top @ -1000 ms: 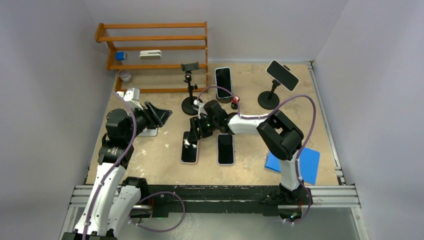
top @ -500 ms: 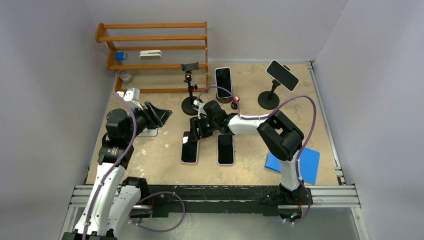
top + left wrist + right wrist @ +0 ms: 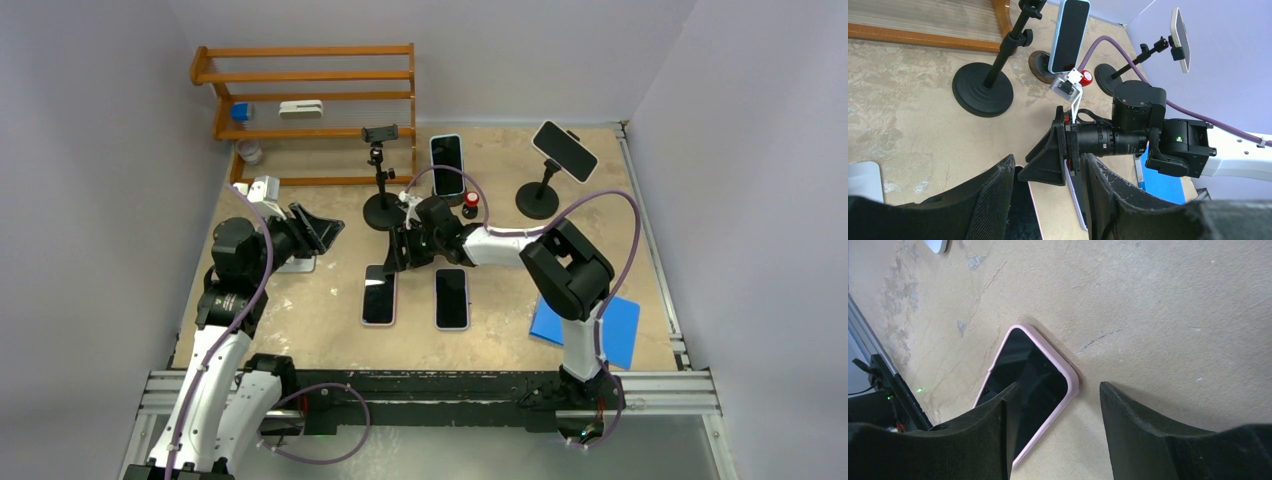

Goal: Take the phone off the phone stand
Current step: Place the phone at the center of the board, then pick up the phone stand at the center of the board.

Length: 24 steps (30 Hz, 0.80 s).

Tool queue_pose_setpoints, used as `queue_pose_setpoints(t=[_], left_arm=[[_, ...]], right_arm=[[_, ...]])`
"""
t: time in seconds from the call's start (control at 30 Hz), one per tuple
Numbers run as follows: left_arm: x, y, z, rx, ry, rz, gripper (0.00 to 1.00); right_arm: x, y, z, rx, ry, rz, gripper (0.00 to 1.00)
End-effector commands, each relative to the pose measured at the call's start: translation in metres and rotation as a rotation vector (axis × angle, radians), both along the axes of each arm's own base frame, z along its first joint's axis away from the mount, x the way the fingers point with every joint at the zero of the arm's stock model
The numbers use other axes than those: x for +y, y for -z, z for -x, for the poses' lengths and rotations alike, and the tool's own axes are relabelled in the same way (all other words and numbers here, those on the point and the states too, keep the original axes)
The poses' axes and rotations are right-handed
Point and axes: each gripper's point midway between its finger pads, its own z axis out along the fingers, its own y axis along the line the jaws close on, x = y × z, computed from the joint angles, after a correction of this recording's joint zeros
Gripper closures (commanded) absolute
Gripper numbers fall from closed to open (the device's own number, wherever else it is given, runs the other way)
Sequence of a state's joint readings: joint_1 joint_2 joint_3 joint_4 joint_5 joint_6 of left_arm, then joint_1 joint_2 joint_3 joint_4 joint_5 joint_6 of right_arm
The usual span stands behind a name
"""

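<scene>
Right claw (image 3: 398,258) hangs mid-frame, jaws parted and empty, its arm stretched leftward; left claw (image 3: 330,229), also parted, sits centre-left.

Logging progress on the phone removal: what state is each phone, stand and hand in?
Pink phone: flat on table, ungripped.
Black phone: flat on table.
Blue phone: mounted upright.
Far-right phone: mounted, tilted.
Left stand: clamp empty.
Left hand: open, holding nothing.
Right hand: open, over pink phone's end.
</scene>
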<state>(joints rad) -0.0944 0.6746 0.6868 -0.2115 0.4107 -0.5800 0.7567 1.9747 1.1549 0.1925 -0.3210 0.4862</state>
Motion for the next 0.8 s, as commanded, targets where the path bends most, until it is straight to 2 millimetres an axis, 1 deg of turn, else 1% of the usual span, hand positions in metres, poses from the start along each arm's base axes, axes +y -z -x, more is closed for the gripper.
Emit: queue_pose_setpoints(t=[0.0, 0.07, 0.17, 0.23, 0.27, 0.37, 0.5, 0.63, 0.7, 0.77], left_arm=[[-0.001, -0.003, -0.001, -0.031, 0.006, -0.015, 0.51], [-0.001, -0.004, -0.001, -0.032, 0.005, -0.015, 0.51], [-0.001, -0.004, -0.001, -0.031, 0.005, -0.015, 0.51], [-0.001, -0.004, -0.001, -0.031, 0.005, -0.014, 0.51], [-0.001, -0.003, -0.001, -0.029, 0.005, -0.014, 0.51], [-0.001, -0.002, -0.001, -0.026, 0.005, -0.014, 0.51], [0.0, -0.002, -0.001, -0.022, 0.0, -0.015, 0.51], [0.001, -0.001, -0.002, -0.019, -0.006, -0.016, 0.51], [0.002, 0.001, -0.003, -0.013, -0.014, -0.018, 0.51], [0.004, 0.002, -0.004, -0.006, -0.03, -0.02, 0.52]], right_arm=[[-0.047, 0.047, 0.009, 0.054, 0.064, 0.212, 0.39], [-0.048, 0.039, 0.005, 0.031, 0.078, 0.209, 0.39], [-0.047, 0.015, -0.002, -0.026, 0.097, 0.183, 0.4], [-0.048, -0.007, -0.01, -0.088, 0.123, 0.159, 0.4], [-0.051, -0.02, -0.018, -0.137, 0.153, 0.153, 0.41], [-0.056, -0.058, -0.025, -0.224, 0.206, 0.122, 0.42], [-0.063, -0.103, -0.02, -0.364, 0.264, 0.102, 0.43], [-0.069, -0.137, -0.004, -0.54, 0.347, 0.149, 0.43], [-0.082, -0.151, -0.002, -0.616, 0.445, 0.188, 0.43], [-0.104, -0.164, -0.004, -0.657, 0.565, 0.191, 0.42]])
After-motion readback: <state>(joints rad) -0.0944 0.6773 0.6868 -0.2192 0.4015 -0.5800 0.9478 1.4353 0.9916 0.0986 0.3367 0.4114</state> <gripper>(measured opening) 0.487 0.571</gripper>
